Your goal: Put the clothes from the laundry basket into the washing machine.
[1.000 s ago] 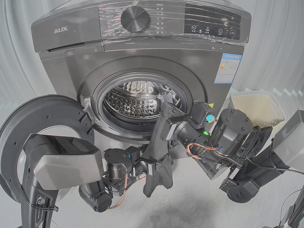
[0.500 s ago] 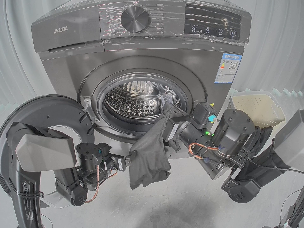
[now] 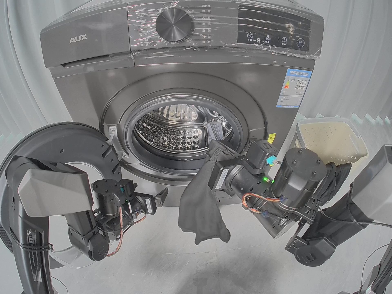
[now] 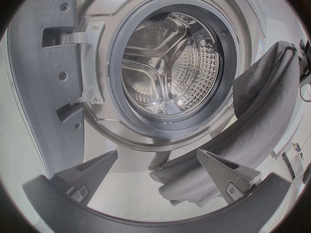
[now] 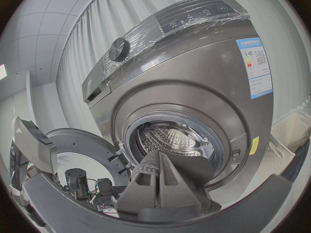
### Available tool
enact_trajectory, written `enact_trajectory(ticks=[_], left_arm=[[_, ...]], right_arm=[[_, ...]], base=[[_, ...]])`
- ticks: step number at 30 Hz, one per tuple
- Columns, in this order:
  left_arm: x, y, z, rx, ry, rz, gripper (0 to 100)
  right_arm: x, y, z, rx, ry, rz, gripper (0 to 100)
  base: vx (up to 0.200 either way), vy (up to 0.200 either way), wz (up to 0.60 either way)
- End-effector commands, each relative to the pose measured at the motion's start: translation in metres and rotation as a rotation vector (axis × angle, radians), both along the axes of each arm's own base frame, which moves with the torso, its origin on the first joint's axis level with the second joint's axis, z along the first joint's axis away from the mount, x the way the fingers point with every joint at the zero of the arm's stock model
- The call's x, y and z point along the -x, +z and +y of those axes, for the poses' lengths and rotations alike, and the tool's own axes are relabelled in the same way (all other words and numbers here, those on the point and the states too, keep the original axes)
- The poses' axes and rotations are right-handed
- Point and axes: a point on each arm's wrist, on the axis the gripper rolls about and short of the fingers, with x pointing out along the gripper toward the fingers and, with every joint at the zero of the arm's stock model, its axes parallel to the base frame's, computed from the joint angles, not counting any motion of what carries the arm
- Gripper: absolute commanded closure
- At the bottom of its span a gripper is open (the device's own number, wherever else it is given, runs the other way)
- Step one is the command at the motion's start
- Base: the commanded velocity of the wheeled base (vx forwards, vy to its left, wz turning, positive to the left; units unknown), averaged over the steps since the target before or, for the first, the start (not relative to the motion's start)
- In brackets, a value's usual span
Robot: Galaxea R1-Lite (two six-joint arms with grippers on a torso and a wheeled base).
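A dark grey garment [image 3: 202, 209] hangs from my right gripper [image 3: 215, 145], which is shut on its top edge just in front of the washing machine's open drum [image 3: 179, 129]. In the right wrist view the fingers [image 5: 158, 178] pinch the cloth [image 5: 145, 167] below the drum mouth [image 5: 175, 139]. My left gripper [image 3: 161, 195] is open, low and left of the garment, holding nothing. Its two fingertips [image 4: 108, 156] stand apart in the left wrist view, with the hanging garment [image 4: 259, 114] off to one side. More dark clothes [image 3: 335, 176] drape over the cream laundry basket [image 3: 330, 137].
The round machine door [image 3: 57, 152] stands swung open on the left, beside my left arm. The basket sits on the floor right of the machine. Pale floor [image 3: 163, 262] lies in front, and a curtain hangs behind.
My left gripper moved away from the garment's lower corner and drew back to the left. The cloth now hangs straight down from the right gripper, which stayed by the drum mouth.
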Motion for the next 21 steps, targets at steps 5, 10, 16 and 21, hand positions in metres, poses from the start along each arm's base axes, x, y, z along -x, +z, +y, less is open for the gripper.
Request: enact_trajectory(ticks=[5,10,16,21], left_arm=[[0.004,-0.001,-0.005,0.000,-0.026,0.009,0],[0.020,0.015,-0.010,0.012,-0.082,-0.008,0],[0.044,0.039,-0.022,0.032,-0.156,-0.047,0],[0.061,0.045,-0.036,0.036,-0.223,-0.051,0]], right_arm=[[-0.003,-0.003,0.004,0.005,-0.002,0.004,100],[-0.022,-0.015,0.010,0.014,-0.029,0.012,100],[-0.042,-0.023,0.016,0.013,-0.059,0.005,100],[-0.051,-0.027,0.018,0.009,-0.070,0.002,100]], base=[[0.000,0.000,0.00],[0.000,0.000,0.00],[0.000,0.000,0.00],[0.000,0.000,0.00]])
